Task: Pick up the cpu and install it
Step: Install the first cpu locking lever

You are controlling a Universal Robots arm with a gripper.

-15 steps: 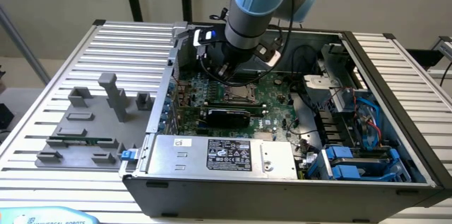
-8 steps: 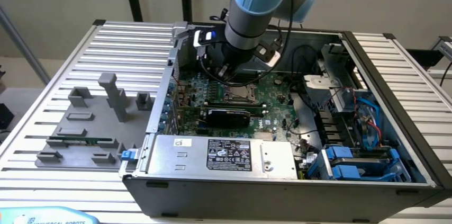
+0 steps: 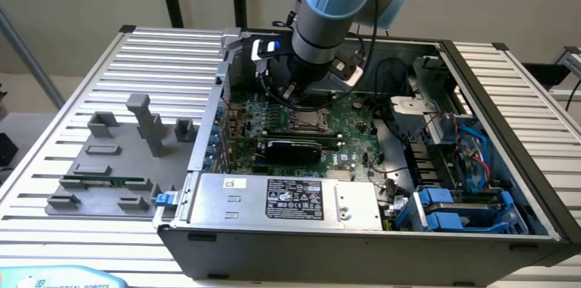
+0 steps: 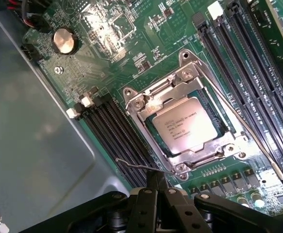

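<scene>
My pincer [image 4: 158,181], fingers pressed together and empty, hovers just short of the cpu [image 4: 185,124] seated in its socket frame [image 4: 146,104], so I judge latching is in hand, calling for care at the thin lever [image 4: 136,166].

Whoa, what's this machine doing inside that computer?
A robot arm reaches down into an open computer case, over the green motherboard. The cpu lies inside the metal socket frame on that board. The gripper hangs close to the frame, its fingers shut and holding nothing.
</scene>
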